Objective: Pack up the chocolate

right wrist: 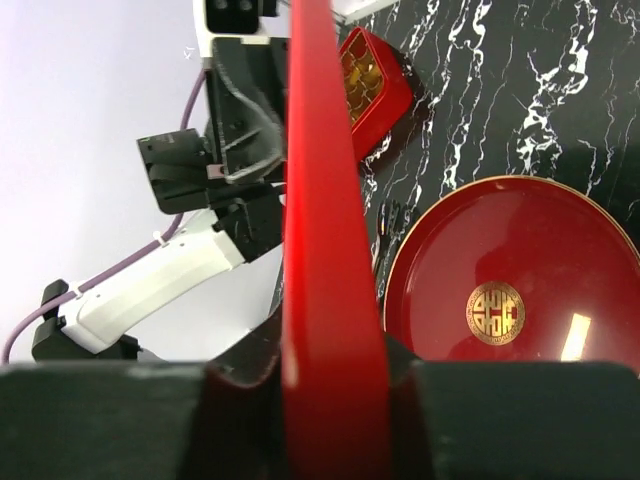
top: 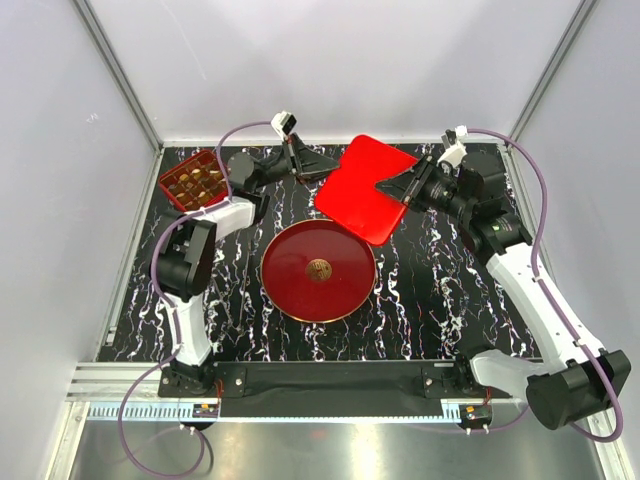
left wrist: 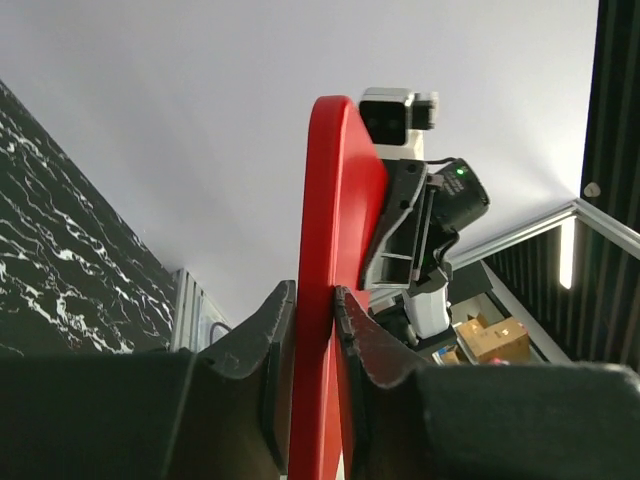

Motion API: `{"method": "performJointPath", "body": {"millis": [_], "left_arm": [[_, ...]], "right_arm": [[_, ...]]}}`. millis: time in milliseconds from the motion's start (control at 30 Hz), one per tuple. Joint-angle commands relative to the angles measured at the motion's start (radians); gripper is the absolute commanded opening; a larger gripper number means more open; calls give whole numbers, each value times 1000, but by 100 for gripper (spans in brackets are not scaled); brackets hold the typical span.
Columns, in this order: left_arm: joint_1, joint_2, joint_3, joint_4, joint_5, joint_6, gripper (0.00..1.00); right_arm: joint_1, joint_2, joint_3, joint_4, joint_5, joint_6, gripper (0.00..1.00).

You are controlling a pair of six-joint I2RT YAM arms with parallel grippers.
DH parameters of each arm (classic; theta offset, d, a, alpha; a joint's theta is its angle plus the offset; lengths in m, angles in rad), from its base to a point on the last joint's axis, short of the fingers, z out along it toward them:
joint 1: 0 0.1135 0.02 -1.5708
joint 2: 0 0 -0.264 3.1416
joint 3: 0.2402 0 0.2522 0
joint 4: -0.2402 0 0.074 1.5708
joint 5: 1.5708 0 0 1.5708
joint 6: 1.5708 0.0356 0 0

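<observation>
We see the small brown and tan chocolate pieces (top: 197, 182) sitting inside a square red box (top: 167, 188) at the tabletop's far-left corner. Beside it, toward the far edge, the left gripper (top: 328, 168) and right gripper (top: 393, 188) each pinch opposite edges of a flat glossy red lid (top: 355, 200). A round dark-red plate (top: 290, 272) with a gold emblem (top: 319, 269) lies mid-table.

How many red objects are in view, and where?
3. The box with chocolate sits far left; the plate lies at the centre; the left gripper and right gripper hold the lid up between them.
</observation>
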Motion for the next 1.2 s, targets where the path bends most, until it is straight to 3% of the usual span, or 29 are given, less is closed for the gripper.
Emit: {"method": "performJointPath", "body": {"millis": [0, 167, 300, 367, 400, 467, 500, 533, 567, 600, 633, 667, 700, 967, 1167], "left_arm": [[-20, -19, 3, 230, 9, -16, 18], [12, -59, -72, 167, 21, 43, 25], [81, -113, -134, 112, 21, 92, 39], [106, -165, -158, -30, 24, 148, 43], [130, -188, -164, -108, 21, 244, 45], [164, -263, -168, -405, 1, 373, 50], [173, -287, -149, -563, -43, 561, 53], [179, -322, -119, -949, -84, 681, 54], [187, -327, 2, -1155, -147, 807, 54], [190, -326, 63, -1339, -330, 1013, 56], [196, -317, 129, -1587, -430, 1073, 57], [221, -297, 198, -1658, -515, 1102, 57], [242, -285, 217, -1705, -634, 1107, 57], [524, -248, 127, -1709, -888, 1003, 53], [650, -177, 83, -1709, -925, 989, 51]], "right_arm": [[6, 8, 0, -69, 38, -60, 20], [6, 1, -4, -55, 32, -49, 6], [6, -18, 2, -46, 12, -32, 3], [6, -29, 0, -47, 7, -32, 2], [6, -39, 0, -51, 7, -31, 2], [6, -50, -3, -58, 16, -43, 2], [4, -58, -3, -64, 22, -49, 2], [6, -61, -3, -75, 36, -52, 2], [4, -64, -1, -80, 42, -66, 2], [6, -68, 0, -84, 47, -71, 2], [4, -72, 2, -92, 53, -77, 2], [6, -75, 3, -90, 53, -86, 2], [6, -79, 5, -90, 56, -88, 2], [4, -72, -3, -47, 49, -103, 2], [6, -47, -29, 24, 30, -97, 2]]}}
